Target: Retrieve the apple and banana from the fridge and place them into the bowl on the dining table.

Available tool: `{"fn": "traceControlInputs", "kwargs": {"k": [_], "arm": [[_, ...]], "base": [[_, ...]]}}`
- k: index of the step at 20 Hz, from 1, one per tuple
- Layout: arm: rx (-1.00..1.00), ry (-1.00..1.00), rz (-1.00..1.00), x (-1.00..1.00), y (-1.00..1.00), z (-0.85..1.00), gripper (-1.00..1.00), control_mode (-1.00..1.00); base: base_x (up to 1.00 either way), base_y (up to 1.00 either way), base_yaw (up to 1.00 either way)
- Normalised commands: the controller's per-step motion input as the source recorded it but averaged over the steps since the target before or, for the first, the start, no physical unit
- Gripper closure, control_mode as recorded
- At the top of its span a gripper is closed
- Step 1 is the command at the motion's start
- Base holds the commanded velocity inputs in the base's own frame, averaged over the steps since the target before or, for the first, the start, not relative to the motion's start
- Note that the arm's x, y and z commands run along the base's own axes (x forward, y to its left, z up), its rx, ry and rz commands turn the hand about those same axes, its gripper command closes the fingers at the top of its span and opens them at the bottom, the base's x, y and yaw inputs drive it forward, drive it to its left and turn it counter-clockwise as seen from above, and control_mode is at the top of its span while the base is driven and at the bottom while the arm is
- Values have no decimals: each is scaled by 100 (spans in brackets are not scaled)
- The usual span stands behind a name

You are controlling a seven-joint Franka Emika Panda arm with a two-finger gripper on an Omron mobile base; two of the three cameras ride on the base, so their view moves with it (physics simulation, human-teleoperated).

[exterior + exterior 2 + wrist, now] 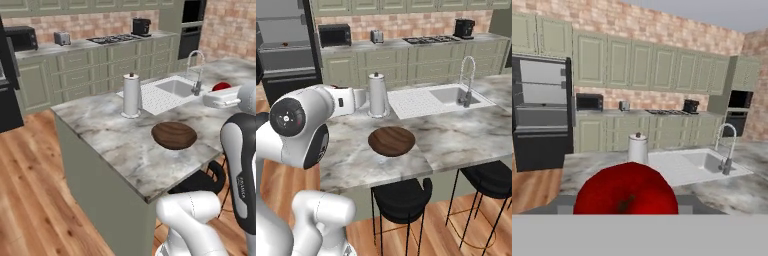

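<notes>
I hold the apple (pixel 626 190) in the claw (pixel 222 95) at frame right — the bowl (pixel 174 135) sits lower left, probably still short of it.

apple (pixel 626 190) cut off below, hiding the fingers, fridge (pixel 541 112) cropped at left edge

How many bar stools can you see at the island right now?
2. One black bar stool sits tucked under the dining table edge just below the bowl; the second stool is further right, below the sink end. More may be hidden.
</notes>
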Motion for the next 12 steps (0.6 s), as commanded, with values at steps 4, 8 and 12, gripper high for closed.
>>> {"fn": "traceControlInputs", "kwargs": {"k": [4, 8, 12], "arm": [[0, 0, 0, 0, 0, 0, 100, 100], [2, 11, 3, 21, -18, -6, 100, -100], [3, 40, 1, 54, -54, -24, 100, -100]], "base": [[41, -12, 11], [20, -12, 3], [0, 0, 0]]}}
